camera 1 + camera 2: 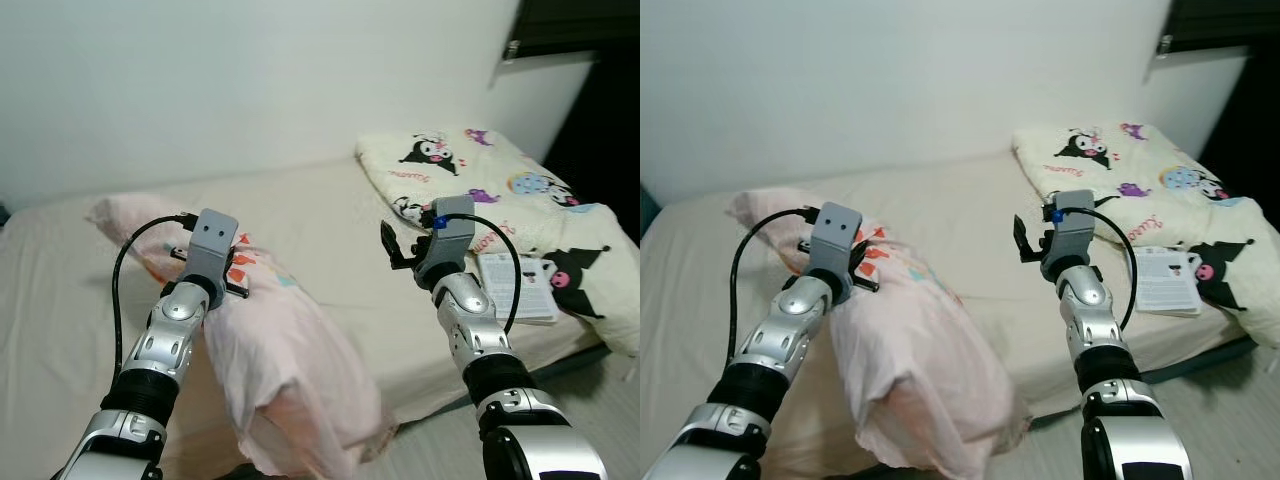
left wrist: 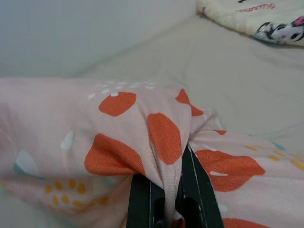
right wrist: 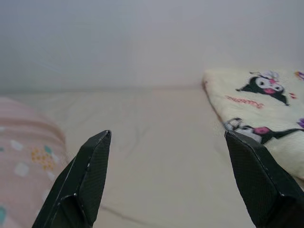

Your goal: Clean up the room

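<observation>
The left hand [image 2: 173,209] pinches the soft pink pillow with orange spots [image 1: 280,370], which hangs off the cream bed [image 1: 320,220]. Lift it slowly. The right hand [image 3: 166,180] hovers wide open.

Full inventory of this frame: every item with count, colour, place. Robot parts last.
pillow: 1, pale pink with orange and yellow print, on the bed's left part, its near end hanging past the bed's front edge
blanket: 1, cream with cartoon characters, folded on the bed's right part
booklet: 1, white with black print, on the bed by the blanket's near edge
bed: 1, beige sheet, against the wall
wall: 1, white, behind the bed
left hand: 1, black fingers, shut on a pinch of pillow fabric
right hand: 1, black fingers, open, held above the sheet
</observation>
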